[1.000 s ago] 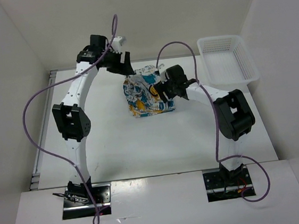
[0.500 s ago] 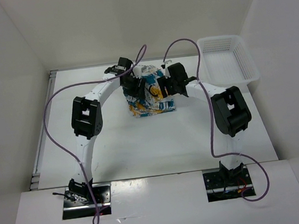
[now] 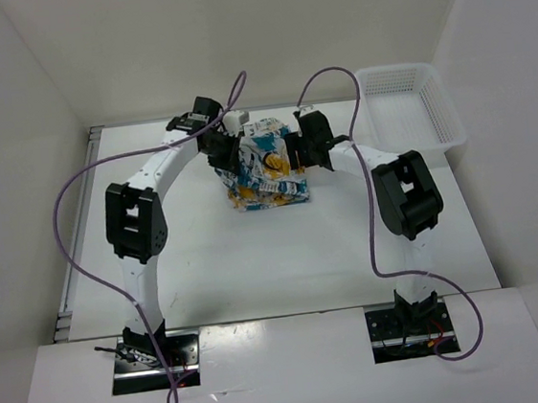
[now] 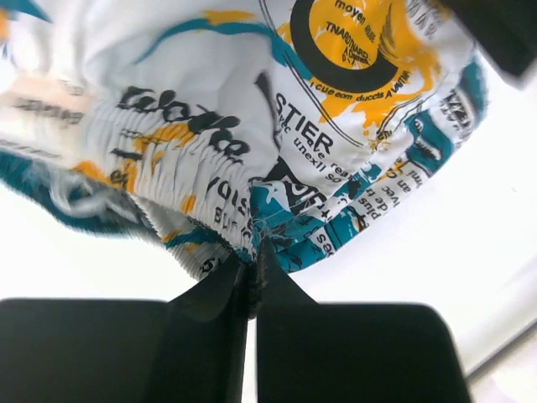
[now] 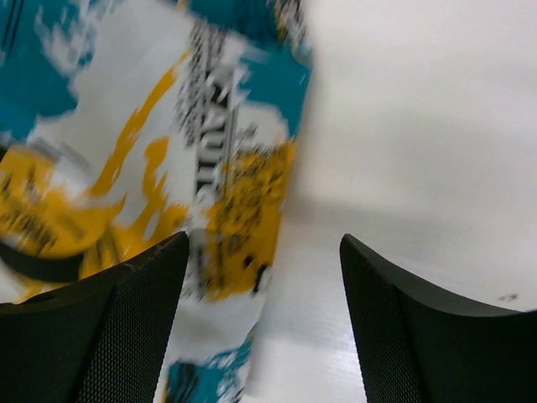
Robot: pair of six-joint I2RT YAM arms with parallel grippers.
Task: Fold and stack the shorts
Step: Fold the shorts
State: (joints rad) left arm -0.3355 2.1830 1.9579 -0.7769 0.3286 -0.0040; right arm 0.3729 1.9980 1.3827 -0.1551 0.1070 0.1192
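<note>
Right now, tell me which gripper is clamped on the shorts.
The left gripper: pinched shut on the edge of the shorts. The right gripper stands open.

There is one pair of shorts [image 3: 263, 166], one basket [image 3: 409, 110], one table [image 3: 255, 251], two purple cables [image 3: 57, 200], and two robot arms: left arm [image 3: 136, 220], right arm [image 3: 405, 195].

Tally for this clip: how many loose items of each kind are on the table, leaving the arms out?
White fabric shorts with teal, yellow-orange and black print: 1
White perforated plastic basket: 1
Total: 2
</note>
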